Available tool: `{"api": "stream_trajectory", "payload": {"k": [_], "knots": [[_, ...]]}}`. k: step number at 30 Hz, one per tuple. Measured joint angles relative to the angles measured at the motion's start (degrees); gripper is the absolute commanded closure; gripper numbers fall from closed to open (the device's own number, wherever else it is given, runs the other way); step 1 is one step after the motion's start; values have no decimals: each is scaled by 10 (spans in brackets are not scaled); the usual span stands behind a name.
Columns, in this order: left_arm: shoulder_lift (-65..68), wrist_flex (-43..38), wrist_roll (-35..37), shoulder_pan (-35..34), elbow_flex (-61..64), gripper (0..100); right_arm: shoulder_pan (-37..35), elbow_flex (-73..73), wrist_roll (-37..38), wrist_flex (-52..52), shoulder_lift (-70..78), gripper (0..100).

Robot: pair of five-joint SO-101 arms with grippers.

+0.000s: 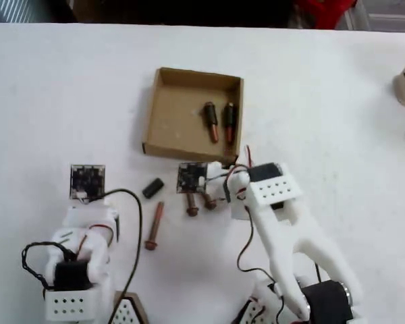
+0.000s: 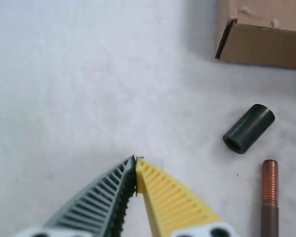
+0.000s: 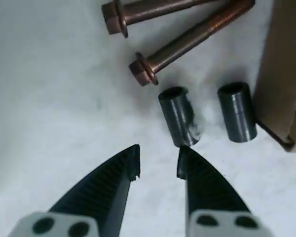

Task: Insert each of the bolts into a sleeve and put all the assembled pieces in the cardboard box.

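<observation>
Right wrist view: beside the brown cardboard box (image 3: 281, 64), your right arm's black toothed gripper (image 3: 158, 160) stands parted and empty. The nearer short black cylindrical sleeve (image 3: 180, 116) lies just ahead, one end by one tip, long axis pointing away toward the copper-coloured flanged bolt (image 3: 192, 37).

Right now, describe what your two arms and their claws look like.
Both arms are white plastic shells with black motors and looping dark cables: left arm, right arm. The left claw has one grey and one yellow ribbed, tapering finger. The right claw has two black ones. Each sits on a white base with round holes.
</observation>
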Motion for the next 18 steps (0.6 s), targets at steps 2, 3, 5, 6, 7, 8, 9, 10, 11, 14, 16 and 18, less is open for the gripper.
{"api": "stream_trajectory", "payload": {"k": [2,3,5,6,7,8,9,10,11,14,16,18], "knots": [[0,0,0,0,0,979,-8,15,11,-21,0,889],[0,0,0,0,0,979,-8,17,15,-31,0,889],[0,0,0,0,0,979,-8,20,18,-51,0,889],[0,0,0,0,0,979,-8,20,19,-60,0,889],[0,0,0,0,0,979,-8,20,19,-67,0,889],[0,0,0,0,0,979,-8,20,19,-72,1,890],[0,0,0,0,0,979,-8,20,19,-78,6,892],[0,0,0,0,0,979,-8,20,24,-86,17,892],[0,0,0,0,0,979,-8,20,31,-98,33,892],[0,0,0,0,0,979,-8,20,42,-127,71,893],[0,0,0,0,0,979,-8,20,45,-136,91,893],[0,0,0,0,0,979,-8,20,47,-149,110,893]]}}
